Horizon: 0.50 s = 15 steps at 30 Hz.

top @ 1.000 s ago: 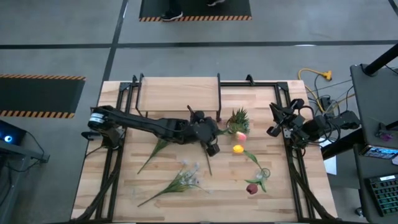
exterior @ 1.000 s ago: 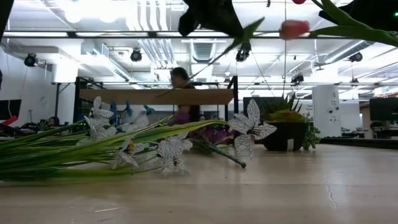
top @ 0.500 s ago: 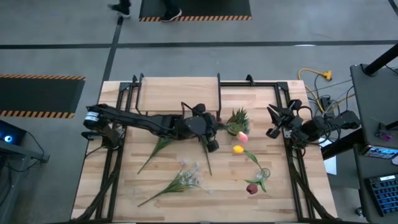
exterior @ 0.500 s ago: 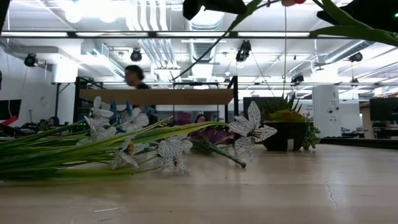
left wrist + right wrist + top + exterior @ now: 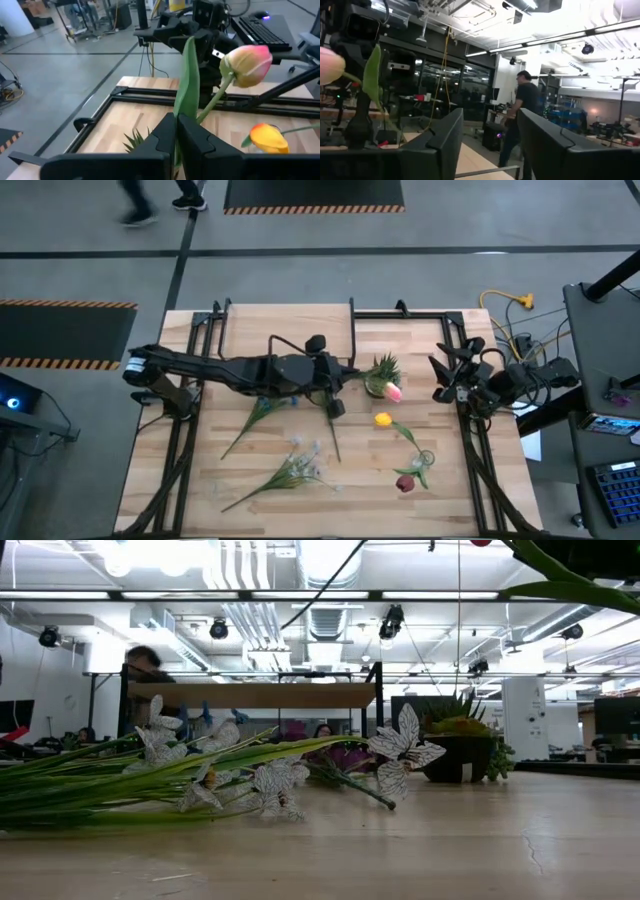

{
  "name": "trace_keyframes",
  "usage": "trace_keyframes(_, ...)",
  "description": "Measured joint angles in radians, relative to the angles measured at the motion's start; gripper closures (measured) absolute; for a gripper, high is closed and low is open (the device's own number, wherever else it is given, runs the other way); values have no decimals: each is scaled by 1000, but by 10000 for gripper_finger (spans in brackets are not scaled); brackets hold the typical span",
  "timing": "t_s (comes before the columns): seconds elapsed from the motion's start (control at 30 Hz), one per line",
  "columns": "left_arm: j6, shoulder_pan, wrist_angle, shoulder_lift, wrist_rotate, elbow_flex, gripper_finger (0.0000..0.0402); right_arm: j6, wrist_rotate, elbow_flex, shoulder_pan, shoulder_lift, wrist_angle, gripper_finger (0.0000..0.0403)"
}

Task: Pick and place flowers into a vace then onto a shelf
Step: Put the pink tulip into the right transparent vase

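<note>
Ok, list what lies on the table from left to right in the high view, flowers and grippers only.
White flower bunch → left gripper holding the pink tulip → red flower → right gripper.

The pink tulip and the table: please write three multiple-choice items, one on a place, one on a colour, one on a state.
1. Where is the pink tulip?
A. held by the left gripper
B. lying on the shelf
C. held by the right gripper

2. What colour is the bloom lying nearest the potted plant?
A. blue
B. yellow-orange
C. black

3. How is the right gripper?
A. shut on a stem
B. open, holding nothing
C. shut on a cable

Key: 1 A, the left wrist view shows the fingers closed on its stem; 2 B, the high view shows it; 3 B, its fingers stand apart.
</note>
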Motion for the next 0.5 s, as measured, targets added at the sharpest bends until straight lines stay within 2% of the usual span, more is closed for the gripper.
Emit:
trace_keyframes(0.1, 0, 0, 50, 0, 2, -8, 401, 21, -25, 0, 0, 10, -10, 209)
trace_keyframes(0.27, 30, 7, 170, 0, 39, -9, 401, 32, -175, 3, 0, 37, -44, 201)
trace_keyframes(0.5, 31, 15, 183, 1, 48, -13, 401, 74, -151, 73, 0, 76, -143, 201)
